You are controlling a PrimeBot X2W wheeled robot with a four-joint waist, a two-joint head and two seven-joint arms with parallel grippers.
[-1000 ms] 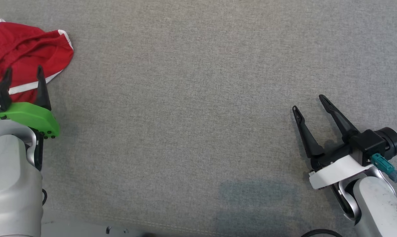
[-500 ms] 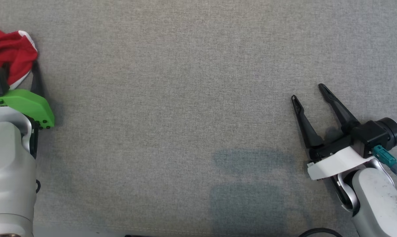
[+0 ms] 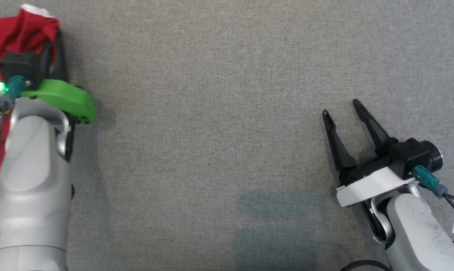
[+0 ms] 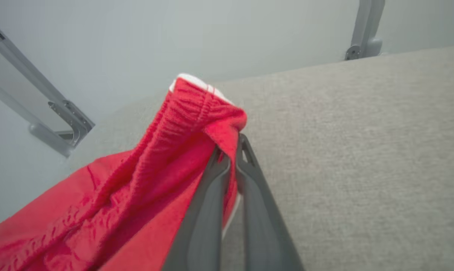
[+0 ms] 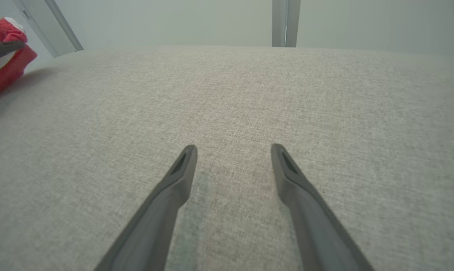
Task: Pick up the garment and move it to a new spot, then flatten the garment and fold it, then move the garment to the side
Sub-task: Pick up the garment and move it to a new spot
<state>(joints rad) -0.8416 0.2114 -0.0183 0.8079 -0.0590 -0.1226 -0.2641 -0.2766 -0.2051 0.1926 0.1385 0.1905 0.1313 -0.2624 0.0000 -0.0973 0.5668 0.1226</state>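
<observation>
- My left fingers (image 4: 251, 188) are clenched on a bunched fold of the red knitted garment with a white edge (image 4: 162, 150). The pinched cloth rises in a peak just past my tips, and the rest falls back and below them toward my wrist.
- In the head view the garment lies around and behind those fingers, partly hidden by my pale forearm. I cannot tell how much of it is clear of the surface.
- My right fingers (image 3: 334, 141) are spread wide with nothing between them, low over the grey fabric-covered desk (image 3: 219, 113). The garment is well apart from them, far off to their left.
- I judge the step in hand to be the first one: picking the garment up and taking it to a new spot. The grasp looks made, but the carry is not yet done.
- The bare stretch of desk between my two sets of fingers looks like the natural place to set it down.
- The next move calls for a firm pinch while the cloth travels toward my right fingers. It should ride high enough that the trailing part does not drag or twist.
- Flattening will probably want fingers on opposite edges, so my right ones should be ready to take a free edge.
- One risk is that I hold a thick bunch rather than a single edge, so layers could slip out.
</observation>
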